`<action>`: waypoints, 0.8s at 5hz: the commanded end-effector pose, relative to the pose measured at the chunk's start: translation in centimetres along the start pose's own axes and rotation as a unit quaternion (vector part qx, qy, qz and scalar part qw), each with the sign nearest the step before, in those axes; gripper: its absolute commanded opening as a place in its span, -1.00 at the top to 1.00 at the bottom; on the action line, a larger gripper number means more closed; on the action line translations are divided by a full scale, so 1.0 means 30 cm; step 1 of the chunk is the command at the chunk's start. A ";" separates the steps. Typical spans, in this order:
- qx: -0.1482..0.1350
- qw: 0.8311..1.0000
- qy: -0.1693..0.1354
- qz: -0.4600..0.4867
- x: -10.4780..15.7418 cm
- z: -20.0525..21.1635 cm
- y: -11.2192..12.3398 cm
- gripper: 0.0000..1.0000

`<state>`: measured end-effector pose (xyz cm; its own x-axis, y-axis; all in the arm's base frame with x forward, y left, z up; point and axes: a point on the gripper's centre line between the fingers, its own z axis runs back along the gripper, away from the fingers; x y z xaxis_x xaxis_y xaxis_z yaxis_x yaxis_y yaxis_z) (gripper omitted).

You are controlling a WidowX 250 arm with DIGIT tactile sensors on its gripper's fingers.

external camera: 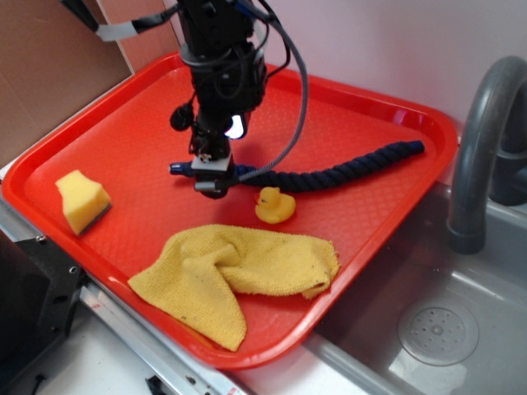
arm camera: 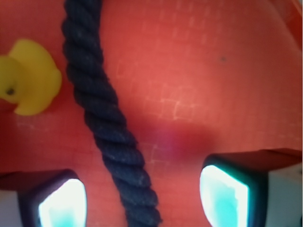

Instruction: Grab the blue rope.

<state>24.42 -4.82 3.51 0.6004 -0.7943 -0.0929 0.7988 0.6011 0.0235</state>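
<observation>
The blue rope [external camera: 338, 171] is a thick navy twisted cord lying across the red tray [external camera: 123, 132], running from the gripper out to the right. My gripper [external camera: 211, 174] sits low over the rope's left end. In the wrist view the blue rope [arm camera: 111, 137] passes between my two fingertips [arm camera: 222, 196], closer to the left one, with tray showing on both sides. My gripper [arm camera: 142, 201] is open and straddles the rope without touching it. A short bright blue tip [external camera: 179, 169] pokes out left of the gripper.
A yellow rubber duck [external camera: 274, 206] sits just beside the rope, also seen as the duck [arm camera: 31, 85] in the wrist view. A yellow cloth [external camera: 239, 271] lies at the tray's front, a yellow sponge [external camera: 82, 200] at its left. A grey sink [external camera: 436, 329] and faucet [external camera: 482, 140] stand to the right.
</observation>
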 end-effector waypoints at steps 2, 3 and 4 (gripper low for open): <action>0.031 0.998 0.047 -0.030 0.011 -0.060 -0.010 1.00; 0.034 0.998 0.048 -0.034 0.018 -0.059 -0.013 1.00; 0.029 0.998 0.042 -0.024 0.007 -0.064 -0.008 1.00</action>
<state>24.30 -4.94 1.57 0.5426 -0.8162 -0.1982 0.8375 0.5439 0.0528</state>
